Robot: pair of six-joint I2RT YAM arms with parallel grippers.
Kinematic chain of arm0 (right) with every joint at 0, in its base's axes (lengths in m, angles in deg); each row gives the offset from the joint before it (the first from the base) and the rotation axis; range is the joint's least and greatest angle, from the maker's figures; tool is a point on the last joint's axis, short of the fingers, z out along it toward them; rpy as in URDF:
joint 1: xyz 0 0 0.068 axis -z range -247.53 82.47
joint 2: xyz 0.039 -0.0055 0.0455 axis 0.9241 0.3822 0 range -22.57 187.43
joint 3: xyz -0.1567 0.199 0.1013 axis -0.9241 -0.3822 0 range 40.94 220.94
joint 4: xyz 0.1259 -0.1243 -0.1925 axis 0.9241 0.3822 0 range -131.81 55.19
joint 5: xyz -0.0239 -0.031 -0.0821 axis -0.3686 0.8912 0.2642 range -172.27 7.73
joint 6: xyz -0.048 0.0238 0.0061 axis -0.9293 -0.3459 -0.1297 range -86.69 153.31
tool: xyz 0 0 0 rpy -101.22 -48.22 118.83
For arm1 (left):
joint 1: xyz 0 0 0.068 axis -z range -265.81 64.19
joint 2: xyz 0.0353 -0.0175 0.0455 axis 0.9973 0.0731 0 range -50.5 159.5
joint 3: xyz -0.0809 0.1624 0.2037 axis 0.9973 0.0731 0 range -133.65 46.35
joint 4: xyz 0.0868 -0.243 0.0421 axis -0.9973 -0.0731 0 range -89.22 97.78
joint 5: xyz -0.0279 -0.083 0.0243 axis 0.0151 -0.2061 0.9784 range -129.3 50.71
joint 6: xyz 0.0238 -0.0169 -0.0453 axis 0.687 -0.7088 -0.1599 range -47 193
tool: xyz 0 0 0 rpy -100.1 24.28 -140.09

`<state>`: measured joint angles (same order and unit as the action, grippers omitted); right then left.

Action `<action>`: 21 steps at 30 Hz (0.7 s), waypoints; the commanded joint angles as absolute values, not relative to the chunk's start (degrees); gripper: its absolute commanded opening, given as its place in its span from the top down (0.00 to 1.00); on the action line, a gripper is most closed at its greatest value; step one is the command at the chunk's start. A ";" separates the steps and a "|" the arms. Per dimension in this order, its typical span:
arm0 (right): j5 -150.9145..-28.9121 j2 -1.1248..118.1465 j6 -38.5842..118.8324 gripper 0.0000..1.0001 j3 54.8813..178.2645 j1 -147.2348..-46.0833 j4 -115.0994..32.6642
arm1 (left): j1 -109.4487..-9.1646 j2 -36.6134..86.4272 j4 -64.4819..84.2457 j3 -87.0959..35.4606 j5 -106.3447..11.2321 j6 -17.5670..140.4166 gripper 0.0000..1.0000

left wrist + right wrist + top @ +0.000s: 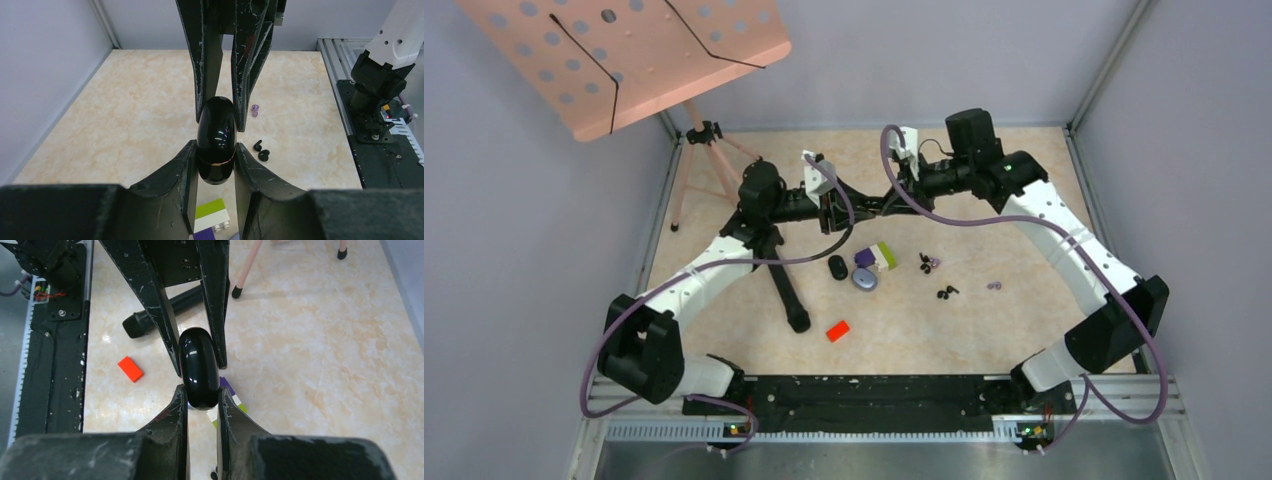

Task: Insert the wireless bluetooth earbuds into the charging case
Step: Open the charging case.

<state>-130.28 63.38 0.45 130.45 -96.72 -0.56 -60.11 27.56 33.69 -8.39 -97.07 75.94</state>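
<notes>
A glossy black charging case [216, 140] hangs above the table, closed, with a thin gold seam round it. My left gripper [216, 152] is part open round its near end. From the opposite side my right gripper [202, 392] presses both fingers on the same case [199, 367]. In the top view the two grippers meet at the middle back [864, 205]. Earbuds lie on the table: two black ones [261, 151] together, a pale purple one [255, 109] farther off, and more [929, 263] to the right of the blocks.
Below the grippers sit a purple, white and green block [879, 256], a second black case [838, 267] and a purple case [865, 279]. A red block [837, 330] lies nearer the bases. A pink music stand [624, 50] with tripod legs [786, 290] stands at the back left.
</notes>
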 commanded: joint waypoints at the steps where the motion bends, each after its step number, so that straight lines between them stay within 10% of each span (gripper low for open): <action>1: -126.14 62.15 -3.21 1.00 133.88 -98.48 0.25 | -59.12 27.52 36.69 -9.37 -95.37 75.66 0.69; 21: -123.73 62.40 -2.30 1.00 134.88 -99.23 0.20 | -58.52 28.78 36.62 -8.42 -92.21 75.61 0.56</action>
<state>-123.77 63.32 -2.15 131.85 -98.19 1.47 -58.93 28.68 34.30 -8.39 -92.94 75.92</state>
